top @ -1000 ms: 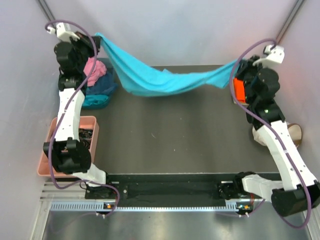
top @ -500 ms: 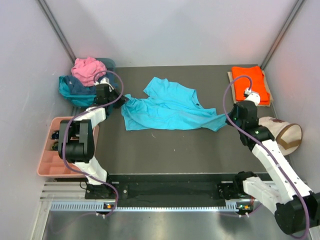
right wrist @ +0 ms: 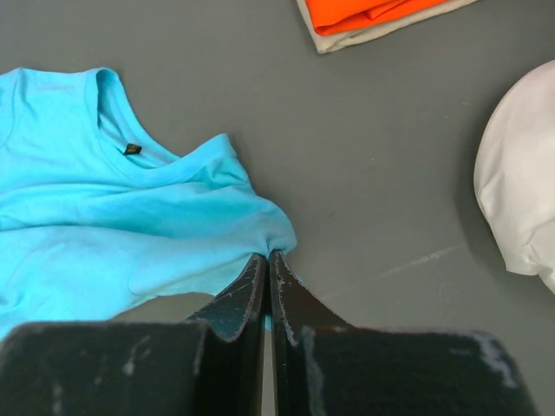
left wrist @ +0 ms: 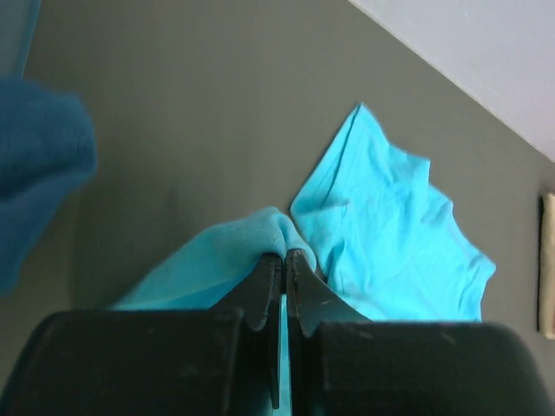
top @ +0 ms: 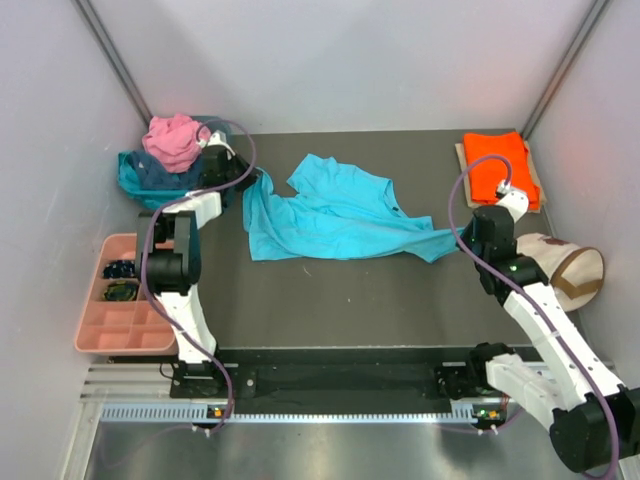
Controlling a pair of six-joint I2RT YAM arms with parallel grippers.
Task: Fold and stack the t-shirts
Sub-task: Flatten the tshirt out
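Note:
A bright turquoise t-shirt (top: 335,215) lies spread and wrinkled on the dark table. My left gripper (top: 256,183) is shut on its left edge; the pinched fold shows in the left wrist view (left wrist: 260,238). My right gripper (top: 458,238) is shut on its right corner, seen in the right wrist view (right wrist: 260,234). A folded orange t-shirt (top: 497,165) lies at the back right. A pink t-shirt (top: 172,138) sits on navy and teal ones (top: 145,178) in a pile at the back left.
A pink compartment tray (top: 112,315) stands at the left edge. A cream canvas bag (top: 560,268) with a brown strap lies at the right edge, also in the right wrist view (right wrist: 516,182). Grey walls close in the table.
The shirt, held stretched in the air a second ago, has been lowered onto the table. Since it came down, my left gripper has pulled its edge back and slightly right; my right has barely moved.

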